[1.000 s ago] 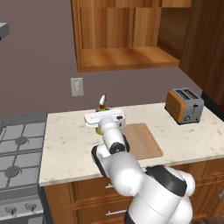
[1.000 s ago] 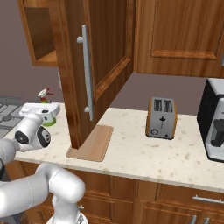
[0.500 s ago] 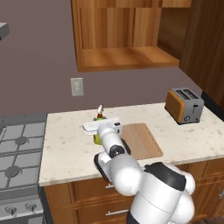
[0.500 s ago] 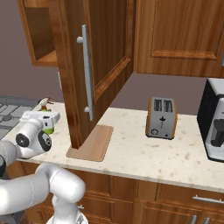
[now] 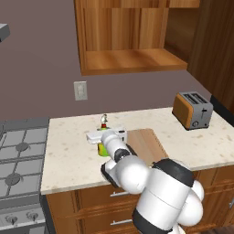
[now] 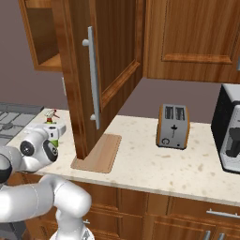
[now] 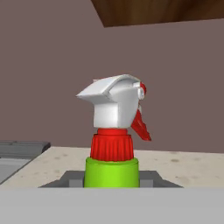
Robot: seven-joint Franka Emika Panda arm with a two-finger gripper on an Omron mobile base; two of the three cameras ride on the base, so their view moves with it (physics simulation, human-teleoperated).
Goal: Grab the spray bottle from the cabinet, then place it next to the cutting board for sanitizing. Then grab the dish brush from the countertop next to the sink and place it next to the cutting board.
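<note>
My gripper (image 5: 108, 136) is shut on the green spray bottle (image 5: 103, 149), holding it upright by the body below its neck. The bottle's base is at or just above the beige countertop (image 5: 68, 160), just left of the wooden cutting board (image 5: 147, 143). In the right base view the bottle (image 6: 54, 143) sits under the gripper (image 6: 50, 129), left of the cutting board (image 6: 97, 154). In the hand view the bottle's white-and-red nozzle (image 7: 117, 105) rises between the grey fingers (image 7: 72, 178). The cabinet (image 5: 132, 59) above stands open, its shelf bare. The dish brush and the sink are out of view.
The open cabinet door (image 6: 101, 70) hangs over the cutting board's left side. A gas stove (image 5: 18, 157) borders the counter on the left. A toaster (image 5: 192, 109) stands at the back right, with a coffee machine (image 6: 229, 136) beyond it. A wall outlet (image 5: 80, 90) is behind the bottle.
The gripper has come down with the spray bottle toward the countertop, staying just left of the cutting board. Its grip has not changed.
</note>
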